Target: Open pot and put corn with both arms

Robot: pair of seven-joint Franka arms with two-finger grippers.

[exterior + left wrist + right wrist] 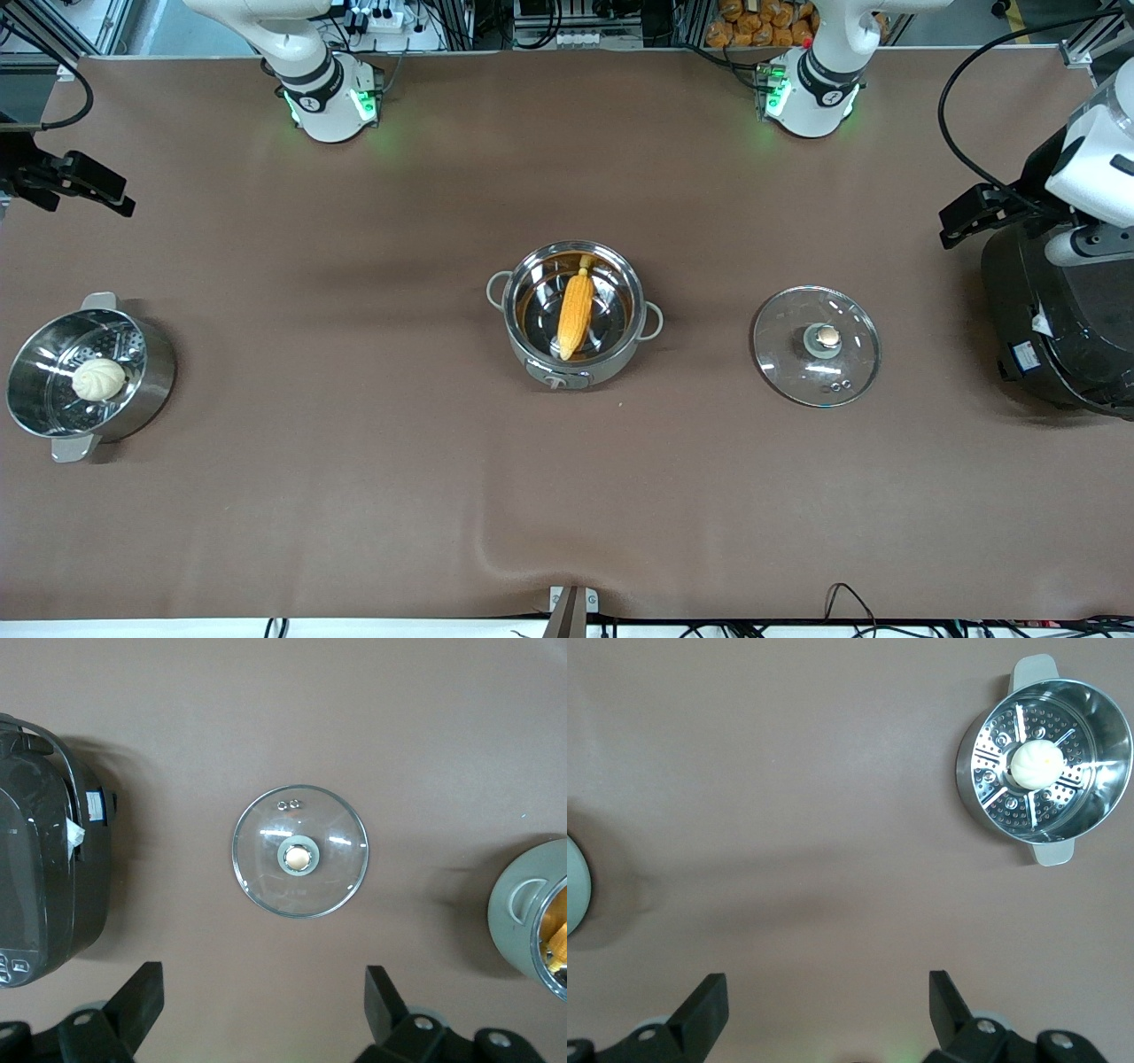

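Although both arms had been needed for the job, it looked complete: the corn (575,306) lay inside the open pot (574,315) at the middle of the counter (372,496), its pale stem tip toward 12 o'clock and its narrow end toward 6 o'clock, nearer the front camera. The lid (816,346) lay flat on the counter at the pot's 3 o'clock, well apart from it, its copper-coloured knob (827,336) upward.

The left end effector (263,997) hung high near the black rice cooker (1059,319), fingers spread wide and empty. The right end effector (828,1001) waited at the other end of the counter, equally wide open and empty, near the steamer pot (89,377) that held 1 white bun (98,379).

The corn seemed light and fairly stiff, with a ridged skin that should grip well; pinching across its thicker middle would suit it best. The glass lid was probably heavier, slick and breakable, so its knob was the only sensible hold. The pot's polished wall looked slippery; its 2 loop handles offered better purchase.
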